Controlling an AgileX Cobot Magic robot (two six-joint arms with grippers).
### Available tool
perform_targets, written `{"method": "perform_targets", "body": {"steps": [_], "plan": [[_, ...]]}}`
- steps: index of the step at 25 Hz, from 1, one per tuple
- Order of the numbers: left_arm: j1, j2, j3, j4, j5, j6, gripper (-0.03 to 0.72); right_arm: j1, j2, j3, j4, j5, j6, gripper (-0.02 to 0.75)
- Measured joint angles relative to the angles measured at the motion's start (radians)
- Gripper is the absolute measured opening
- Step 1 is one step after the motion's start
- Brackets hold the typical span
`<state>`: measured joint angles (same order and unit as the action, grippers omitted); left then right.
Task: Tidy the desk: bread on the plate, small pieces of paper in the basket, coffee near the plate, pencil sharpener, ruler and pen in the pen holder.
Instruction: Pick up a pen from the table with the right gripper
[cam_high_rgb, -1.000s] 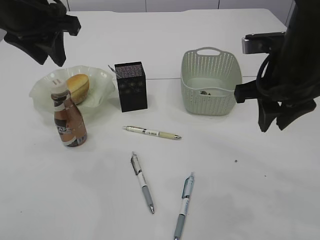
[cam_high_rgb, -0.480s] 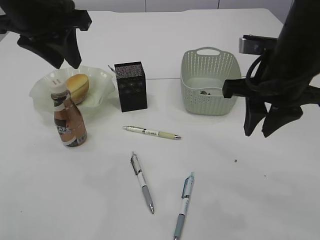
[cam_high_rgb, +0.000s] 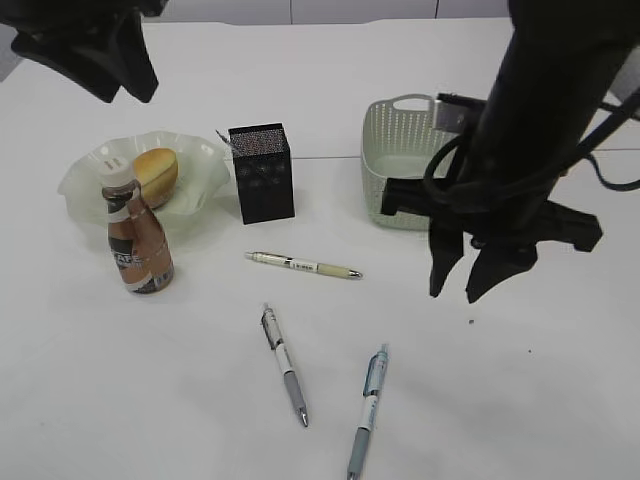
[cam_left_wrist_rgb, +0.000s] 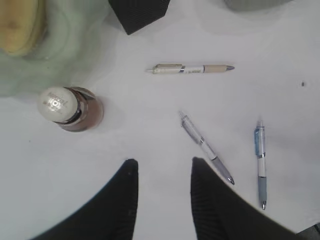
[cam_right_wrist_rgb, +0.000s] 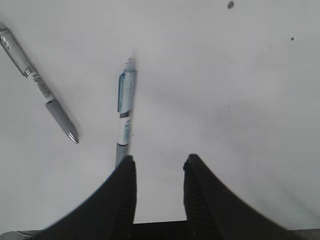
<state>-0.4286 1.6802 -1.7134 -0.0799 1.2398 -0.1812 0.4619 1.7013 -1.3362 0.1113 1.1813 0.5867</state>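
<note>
The bread (cam_high_rgb: 157, 175) lies in the green plate (cam_high_rgb: 90, 180), and the coffee (cam_high_rgb: 138, 238) stands upright just in front. The black pen holder (cam_high_rgb: 262, 172) stands right of the plate, with a thin tip poking from its corner. Three pens lie loose: beige (cam_high_rgb: 303, 265), grey (cam_high_rgb: 285, 364) and blue (cam_high_rgb: 368, 410). Small bits lie in the basket (cam_high_rgb: 395, 150). My left gripper (cam_high_rgb: 125, 95) hangs open high behind the plate. My right gripper (cam_high_rgb: 455, 293) hangs open, empty, in front of the basket; the blue pen (cam_right_wrist_rgb: 125, 125) lies by its left finger. Sharpener and ruler are hidden.
The right arm covers the basket's right half. From the left wrist I see the coffee cap (cam_left_wrist_rgb: 59, 104) and the grey pen (cam_left_wrist_rgb: 206, 147) ahead of my gripper (cam_left_wrist_rgb: 164, 162). A dark speck (cam_high_rgb: 471, 322) marks the white desk (cam_high_rgb: 560, 400).
My right arm has swung left and forward, from beside the basket to above the desk in front of it. My left arm has shifted up and back. Nothing on the desk moved.
</note>
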Motion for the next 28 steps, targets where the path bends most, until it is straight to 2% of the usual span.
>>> {"method": "perform_targets", "body": {"steps": [5, 12, 19, 28], "plan": [[0.000, -0.055, 0.003, 0.005, 0.004, 0.014, 0.261, 0.043, 0.072, 0.000, 0.056, -0.058, 0.071, 0.240], [-0.002, -0.110, 0.064, 0.029, 0.010, 0.018, 0.260, 0.051, 0.145, 0.000, 0.102, -0.177, 0.197, 0.240], [-0.002, -0.128, 0.071, 0.040, 0.011, 0.021, 0.260, 0.081, 0.188, 0.000, -0.003, -0.217, 0.307, 0.240], [-0.002, -0.128, 0.071, 0.053, 0.012, 0.021, 0.260, 0.126, 0.282, 0.000, -0.020, -0.226, 0.333, 0.240]]}}
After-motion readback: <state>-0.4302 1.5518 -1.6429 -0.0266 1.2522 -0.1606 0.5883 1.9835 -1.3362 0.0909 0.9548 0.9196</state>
